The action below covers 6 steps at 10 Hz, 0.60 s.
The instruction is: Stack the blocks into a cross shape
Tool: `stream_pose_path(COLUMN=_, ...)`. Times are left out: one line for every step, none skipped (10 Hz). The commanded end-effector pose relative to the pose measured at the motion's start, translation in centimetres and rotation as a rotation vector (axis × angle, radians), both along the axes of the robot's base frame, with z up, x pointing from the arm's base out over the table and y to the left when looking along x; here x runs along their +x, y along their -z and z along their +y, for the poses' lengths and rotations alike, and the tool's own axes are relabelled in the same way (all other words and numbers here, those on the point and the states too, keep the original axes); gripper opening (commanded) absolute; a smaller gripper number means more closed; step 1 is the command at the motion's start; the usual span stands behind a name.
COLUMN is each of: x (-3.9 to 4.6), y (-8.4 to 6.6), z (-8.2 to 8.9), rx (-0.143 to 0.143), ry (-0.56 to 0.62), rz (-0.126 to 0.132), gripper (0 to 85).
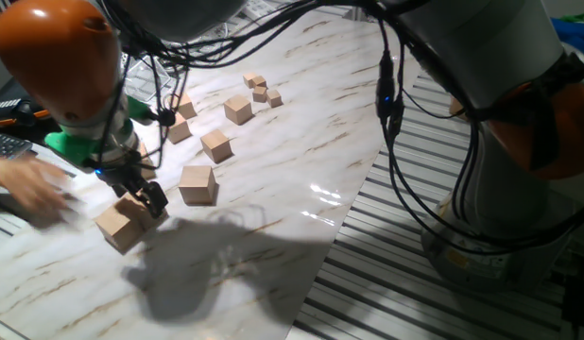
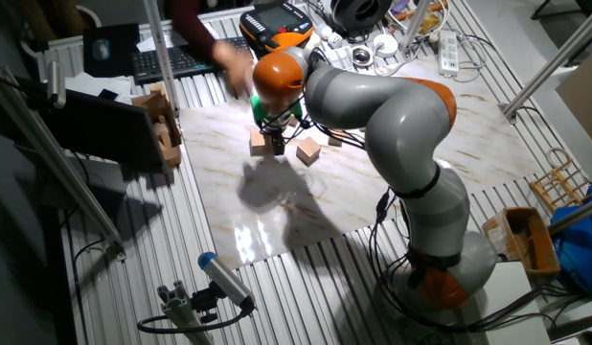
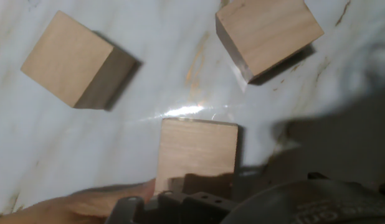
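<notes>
Step in hand: picking or placing a first block; nothing is stacked yet, so the cross is barely begun.
Gripper [image 1: 146, 200]: low over the table's near-left part, at a block [image 1: 122, 225]; whether the fingers pinch it or stand spread, I cannot tell.
Blocks: a second one [image 1: 197, 183] lies just beside, toward the table's middle; the hand view shows three large cubes apart on the marble table [image 1: 273, 217].
Smaller cubes [image 1: 260, 88]: clustered toward the far edge.
Human hand [image 1: 27, 189]: at the left edge.
Next move: judged, setting blocks side by side as a base.
</notes>
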<state>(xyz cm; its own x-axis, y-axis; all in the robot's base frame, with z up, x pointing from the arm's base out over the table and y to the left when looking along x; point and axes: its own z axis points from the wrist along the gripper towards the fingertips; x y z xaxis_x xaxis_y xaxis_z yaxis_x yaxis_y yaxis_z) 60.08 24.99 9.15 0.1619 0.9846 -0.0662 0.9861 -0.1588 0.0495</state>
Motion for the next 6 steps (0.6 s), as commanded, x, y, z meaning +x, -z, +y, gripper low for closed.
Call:
stream_pose_path(x=0.11, y=-0.4, z=0.3, rx=-0.004, ry=0.037, rz=0.015, gripper=85.0)
stream_pose_path(x=0.26, y=-0.7, z=0.8, rx=-0.011, ry=0.067, rz=0.022, gripper=85.0)
stream_pose_path(x=0.43, y=-1.1, z=1.4, rx=-0.018, ry=0.089, rz=0.027, gripper=85.0)
stream_pose_path(x=0.75, y=-1.5, z=2.0, rx=-0.016, ry=0.107, rz=0.041, gripper=85.0)
stream_pose_path(x=1.09, y=-1.7, z=2.4, rx=-0.003, ry=0.119, rz=0.055, gripper=85.0)
stream_pose_path(x=1.51, y=-1.9, z=2.5, rx=0.004, ry=0.127, rz=0.065, gripper=85.0)
